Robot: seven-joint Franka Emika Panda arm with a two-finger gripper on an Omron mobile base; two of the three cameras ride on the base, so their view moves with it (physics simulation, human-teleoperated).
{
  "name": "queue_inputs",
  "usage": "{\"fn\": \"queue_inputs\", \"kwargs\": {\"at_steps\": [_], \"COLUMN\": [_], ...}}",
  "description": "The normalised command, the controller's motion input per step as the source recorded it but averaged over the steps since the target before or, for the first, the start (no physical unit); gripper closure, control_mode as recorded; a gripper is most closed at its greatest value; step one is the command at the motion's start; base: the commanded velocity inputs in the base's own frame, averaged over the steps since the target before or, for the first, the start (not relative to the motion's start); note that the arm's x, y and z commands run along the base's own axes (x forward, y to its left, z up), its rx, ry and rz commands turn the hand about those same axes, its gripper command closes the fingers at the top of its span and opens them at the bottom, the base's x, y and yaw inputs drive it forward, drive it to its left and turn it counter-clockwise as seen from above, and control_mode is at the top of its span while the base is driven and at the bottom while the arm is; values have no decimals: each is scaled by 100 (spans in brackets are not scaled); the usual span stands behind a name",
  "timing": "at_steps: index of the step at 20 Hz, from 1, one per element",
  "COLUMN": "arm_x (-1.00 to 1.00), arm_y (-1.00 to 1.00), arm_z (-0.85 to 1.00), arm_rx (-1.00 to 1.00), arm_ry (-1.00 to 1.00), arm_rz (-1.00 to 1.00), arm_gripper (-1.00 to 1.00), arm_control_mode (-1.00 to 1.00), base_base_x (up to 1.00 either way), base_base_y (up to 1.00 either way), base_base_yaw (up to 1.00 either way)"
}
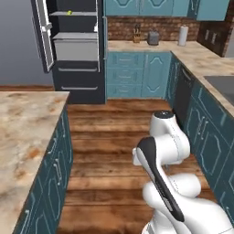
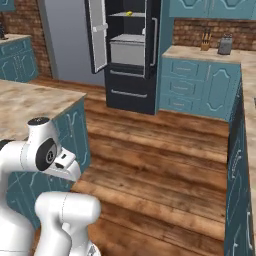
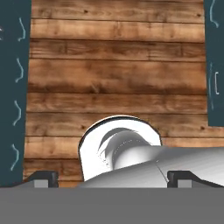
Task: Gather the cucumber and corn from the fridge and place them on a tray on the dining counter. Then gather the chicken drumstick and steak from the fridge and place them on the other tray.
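Note:
The dark fridge [image 1: 77, 87] [image 2: 131, 95] stands at the far end of the room with its left door [image 1: 44, 34] [image 2: 97, 35] swung open, showing shelves and a grey drawer. A small yellow piece, apparently the corn [image 1: 69, 13] [image 2: 129, 13], lies on an upper shelf. The dining counter [image 1: 23, 128] [image 2: 30, 102] of mottled beige stone runs along my left. My gripper [image 3: 113, 179] is open, tucked close to the folded arm and pointing down at the wooden floor, holding nothing. The cucumber, chicken drumstick, steak and trays are out of view.
Teal cabinets [image 1: 137, 73] line the back wall, and more run down the right side. On the back countertop sit a knife block [image 1: 136, 36], a toaster [image 1: 153, 38] and a paper towel roll [image 1: 183, 35]. Wooden floor [image 1: 114, 137] stretches between me and the fridge.

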Motion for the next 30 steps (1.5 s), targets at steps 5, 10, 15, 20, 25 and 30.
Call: {"fn": "queue_inputs", "kwargs": {"at_steps": [5,10,15,20,25,30], "arm_x": [0,0,0,0,0,0], "arm_y": [0,0,0,0,0,0], "arm_z": [0,0,0,0,0,0], "arm_rx": [0,0,0,0,0,0], "arm_ry": [0,0,0,0,0,0], "arm_rz": [0,0,0,0,0,0], "arm_gripper": [-100,-100,-100,-100,-100,-100], "arm_control_mode": [100,100,100,100,100,100], "base_base_x": [100,100,100,100,100,100], "base_base_y": [3,-15,7,28,36,17], "base_base_yaw": [-14,-2,0,13,22,22]}}
